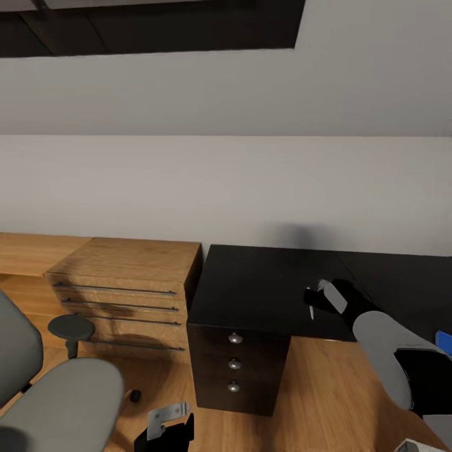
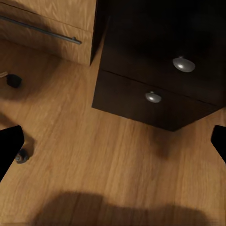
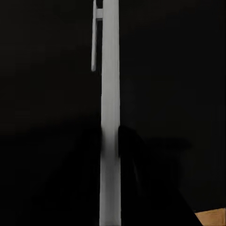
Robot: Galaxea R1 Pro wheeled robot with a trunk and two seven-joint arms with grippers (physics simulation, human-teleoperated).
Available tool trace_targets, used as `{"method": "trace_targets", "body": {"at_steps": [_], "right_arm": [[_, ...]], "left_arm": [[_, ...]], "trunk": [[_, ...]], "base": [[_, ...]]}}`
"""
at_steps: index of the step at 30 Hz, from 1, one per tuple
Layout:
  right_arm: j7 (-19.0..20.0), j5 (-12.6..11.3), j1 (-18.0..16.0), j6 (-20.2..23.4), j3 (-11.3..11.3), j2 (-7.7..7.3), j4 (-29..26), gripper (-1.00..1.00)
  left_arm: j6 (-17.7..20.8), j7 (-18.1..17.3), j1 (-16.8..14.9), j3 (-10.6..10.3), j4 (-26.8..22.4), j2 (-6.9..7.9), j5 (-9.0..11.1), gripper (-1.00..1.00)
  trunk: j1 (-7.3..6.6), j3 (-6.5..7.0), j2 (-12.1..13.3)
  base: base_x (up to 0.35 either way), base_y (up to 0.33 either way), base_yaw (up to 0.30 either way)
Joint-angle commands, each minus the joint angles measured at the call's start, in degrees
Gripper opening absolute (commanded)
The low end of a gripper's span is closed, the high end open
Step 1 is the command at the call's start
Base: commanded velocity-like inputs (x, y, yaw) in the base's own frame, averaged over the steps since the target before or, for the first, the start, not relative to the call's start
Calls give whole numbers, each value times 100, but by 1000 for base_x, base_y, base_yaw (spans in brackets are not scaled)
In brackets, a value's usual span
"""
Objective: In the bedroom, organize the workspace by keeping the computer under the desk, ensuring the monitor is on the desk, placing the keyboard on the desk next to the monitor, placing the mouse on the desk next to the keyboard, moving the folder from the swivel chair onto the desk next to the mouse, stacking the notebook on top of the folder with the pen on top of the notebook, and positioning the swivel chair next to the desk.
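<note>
One right end effector (image 1: 312, 306) pinches the pen (image 3: 109, 117) above the desk (image 1: 251, 289); left spread.

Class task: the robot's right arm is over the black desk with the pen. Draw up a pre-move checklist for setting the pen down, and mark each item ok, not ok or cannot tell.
1. Pen held in the right gripper: ok, the pale stick runs between its fingers.
2. Gripper over the desk: ok.
3. Notebook ready under the pen: not ok, bare black top there.
4. Folder on the desk: cannot tell, only a blue corner shows at the frame edge.
5. Left gripper out of the way: ok, low over the floor by the drawer unit.
6. Swivel chair clear of the arm: ok.
</note>
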Motion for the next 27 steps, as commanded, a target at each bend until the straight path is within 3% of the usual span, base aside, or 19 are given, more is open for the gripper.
{"method": "trace_targets", "body": {"at_steps": [1, 19, 27], "right_arm": [[-40, -75, -2, 21, 12, -15, -12, -100], [-421, -77, -2, -216, 0, -164, -17, -100], [-1218, -78, -2, -799, 1, -152, 10, -100]], "left_arm": [[12, 40, 0, -3, -9, 0, 47, 100], [14, 39, 0, -3, 4, 7, 52, 100], [17, 35, 0, -8, 4, 7, 54, 100]], "trunk": [[0, -5, -3], [0, -5, -3], [0, -5, -3]], "base": [[-24, 0, -208], [-2, 0, -257], [0, 0, -265]]}}
